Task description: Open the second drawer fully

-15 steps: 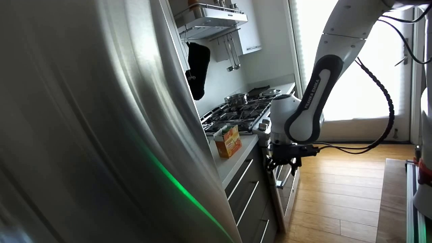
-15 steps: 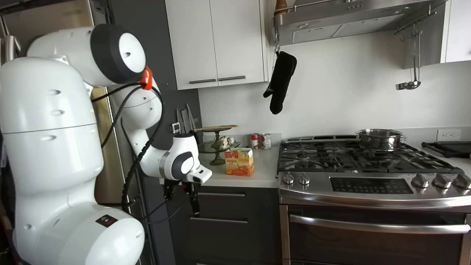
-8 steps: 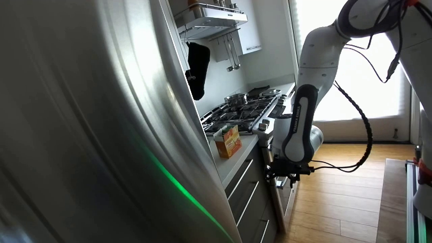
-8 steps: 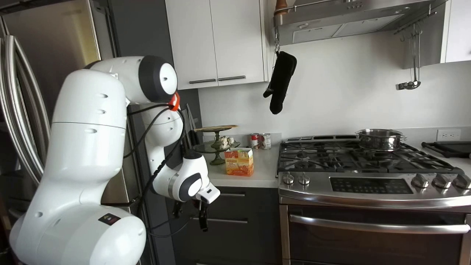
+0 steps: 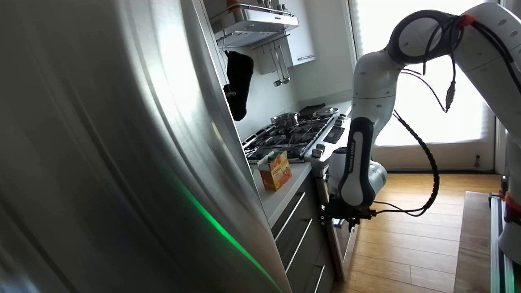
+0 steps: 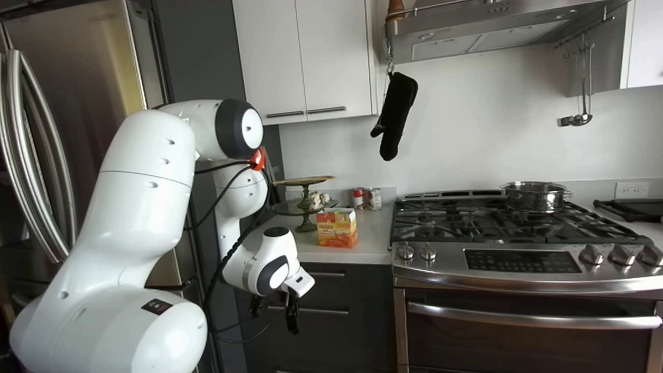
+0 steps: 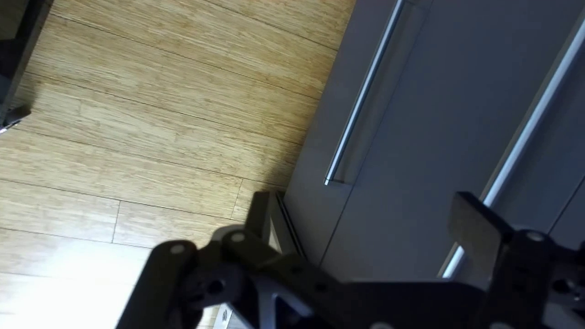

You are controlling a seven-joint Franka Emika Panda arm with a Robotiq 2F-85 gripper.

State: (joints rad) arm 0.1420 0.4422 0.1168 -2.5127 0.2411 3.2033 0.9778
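The second drawer [image 6: 357,336] is shut, with a dark grey front, in both exterior views [image 5: 308,250]. Its long steel handle [image 6: 321,311] runs along its top edge and shows in an exterior view [image 5: 299,246]. Its inside is hidden. My gripper [image 6: 274,322] is open and empty in front of the drawers, at about the height of that handle. In the wrist view the gripper [image 7: 365,212] is wide open, facing the drawer front [image 7: 425,137]. Its right finger [image 7: 475,228] covers part of the handle [image 7: 525,132]; I cannot tell whether they touch, but they look apart.
The shallower top drawer [image 6: 357,280] is above; a lower drawer handle [image 7: 361,105] is below. The oven door handle [image 6: 533,317] is beside the drawers. An orange box [image 6: 336,228] stands on the counter [image 6: 370,248]. A steel fridge [image 5: 122,142] is on the opposite side.
My arm has reached lower and toward the drawers. The gripper has moved down from around the top drawer to the second drawer's handle height, staying open. The drawers have not moved.
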